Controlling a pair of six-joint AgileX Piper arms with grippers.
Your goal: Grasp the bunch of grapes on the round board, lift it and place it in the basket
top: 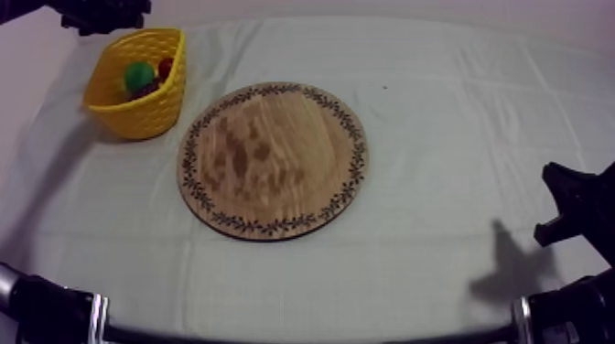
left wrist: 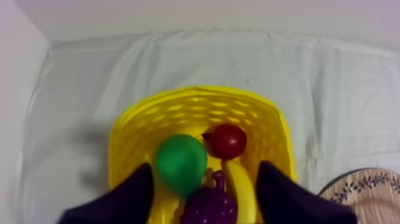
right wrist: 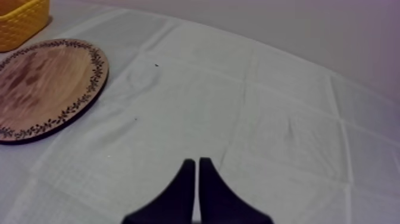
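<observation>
The purple bunch of grapes (left wrist: pixel 208 207) lies inside the yellow basket (left wrist: pixel 271 122), beside a green pear (left wrist: pixel 180 164), a small red fruit (left wrist: pixel 226 140) and a banana (left wrist: pixel 241 190). My left gripper (left wrist: pixel 205 170) hangs open over the basket, its two fingers wide apart on either side of the fruit and touching none of it. In the top view the left gripper (top: pixel 101 16) is just behind the basket (top: pixel 137 114) at the far left. The round wooden board (top: pixel 273 160) is bare. My right gripper (right wrist: pixel 197 162) is shut on nothing, high over the cloth at the right (top: pixel 567 206).
The basket (right wrist: pixel 21 21) stands close to the board's (right wrist: pixel 44 86) far left rim. Grey-white cloth covers the table, with open cloth right of the board and along the front. The table's back edge runs close behind the basket.
</observation>
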